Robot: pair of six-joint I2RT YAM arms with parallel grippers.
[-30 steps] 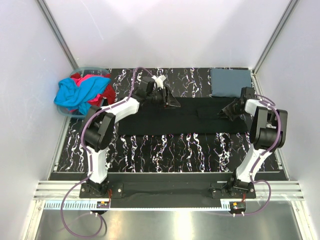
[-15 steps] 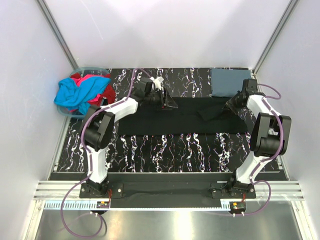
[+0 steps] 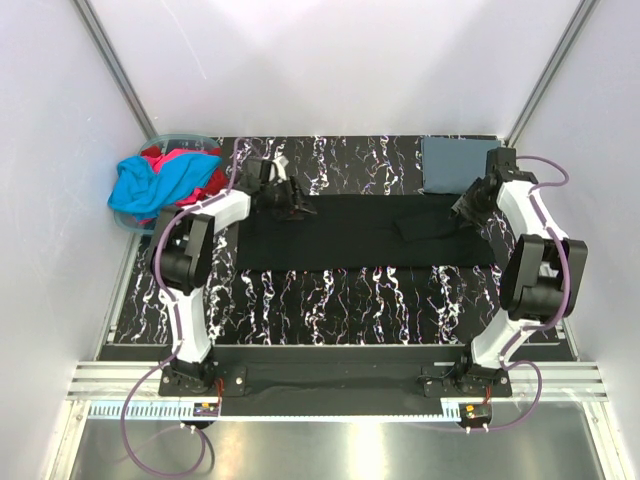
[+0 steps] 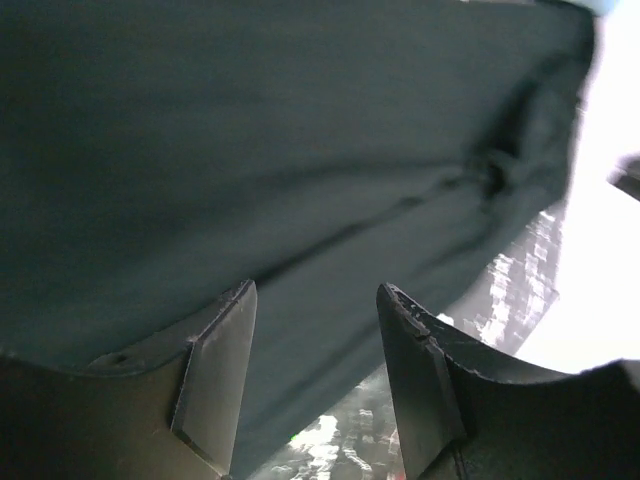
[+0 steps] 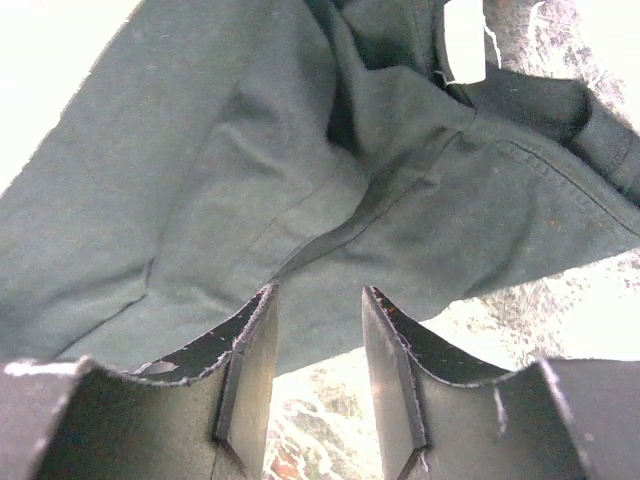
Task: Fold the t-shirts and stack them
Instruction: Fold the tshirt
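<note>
Tub (image 3: pixel 186 134): right beside the black t-shirt's (image 3: pixel 360 240) left end, with a cyan t-shirt (image 3: pixel 155 190) heaped over a red t-shirt (image 3: pixel 206 188).
My left gripper (image 4: pixel 315 300): over the black t-shirt's far left corner, jaws parted and empty, with dark cloth below them.
Black t-shirt: a long flat band across the middle of the desk (image 3: pixel 330 295), with a rumpled lump toward its right end.
Handling: I judge it soft, light and limp. It should sag between holds and drag on the desk, and its layers may slide apart.
Where to hold: I would pinch the far edge near each end and catch every layer at a hem or seam.
My right gripper (image 5: pixel 318 295): over the black t-shirt's far right end, jaws parted and gripping nothing, with a seam and a white label in sight.
Slate t-shirt (image 3: pixel 461 164): folded flat just beyond the black t-shirt's far right corner.
</note>
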